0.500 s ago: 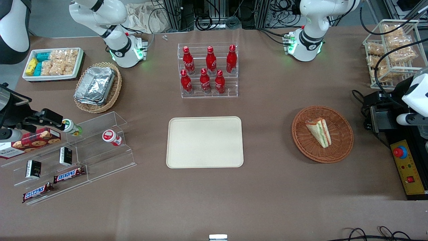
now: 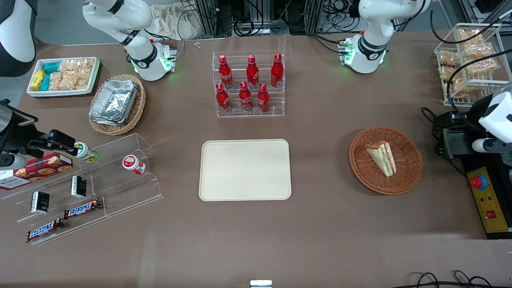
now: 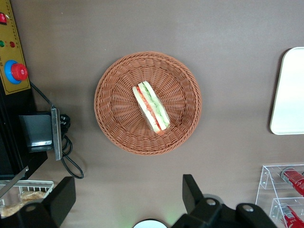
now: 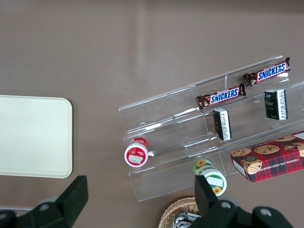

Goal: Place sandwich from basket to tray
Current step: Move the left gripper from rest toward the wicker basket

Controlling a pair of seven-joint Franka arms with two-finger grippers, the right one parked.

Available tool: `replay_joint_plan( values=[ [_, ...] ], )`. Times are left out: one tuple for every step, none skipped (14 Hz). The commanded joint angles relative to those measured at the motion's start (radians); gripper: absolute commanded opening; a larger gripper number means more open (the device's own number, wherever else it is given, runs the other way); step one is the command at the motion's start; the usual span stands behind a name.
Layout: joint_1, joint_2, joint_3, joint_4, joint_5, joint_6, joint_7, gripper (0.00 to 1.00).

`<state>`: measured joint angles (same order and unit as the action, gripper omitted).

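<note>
The sandwich (image 2: 382, 158) (image 3: 151, 108), a pale wedge with green and orange-pink layers, lies in the round reddish-brown basket (image 2: 412, 168) (image 3: 109, 118). My gripper (image 3: 128, 197) hangs open and empty high above the table, beside the basket and off its rim, its black fingers (image 3: 192, 192) spread wide. In the front view the arm's white wrist (image 2: 498, 116) and black gripper show, at the working arm's end of the table. The cream tray (image 2: 245, 170) (image 3: 289, 90) lies bare at mid-table, well apart from the basket toward the parked arm's end.
A yellow control box with a red button (image 2: 479, 182) (image 3: 19, 72) and a black box with cables (image 2: 456, 140) (image 3: 38, 137) sit close beside the basket. A white wire rack (image 2: 468, 60) and a rack of red bottles (image 2: 248, 84) stand farther from the front camera.
The working arm's wrist has barely moved at the table's end. The sandwich, basket and tray have not moved.
</note>
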<state>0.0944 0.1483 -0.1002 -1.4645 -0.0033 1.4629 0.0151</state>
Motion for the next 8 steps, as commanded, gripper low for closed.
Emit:
replay_joint_plan(
  values=[
    [0.001,-0.003,-0.004,-0.016,-0.011,-0.018,-0.023,1.0],
    [0.001,-0.024,-0.004,-0.058,-0.011,0.002,-0.046,1.0],
    [-0.001,-0.051,-0.004,-0.12,-0.011,0.049,-0.067,1.0],
    [-0.001,-0.091,-0.006,-0.201,-0.011,0.112,-0.078,1.0],
    [-0.001,-0.131,-0.006,-0.296,-0.011,0.193,-0.081,1.0],
    [-0.001,-0.169,-0.006,-0.394,-0.011,0.277,-0.084,1.0],
    [-0.002,-0.193,-0.007,-0.466,-0.011,0.337,-0.111,1.0],
    [-0.004,-0.193,-0.009,-0.509,-0.011,0.37,-0.169,1.0]
  ],
)
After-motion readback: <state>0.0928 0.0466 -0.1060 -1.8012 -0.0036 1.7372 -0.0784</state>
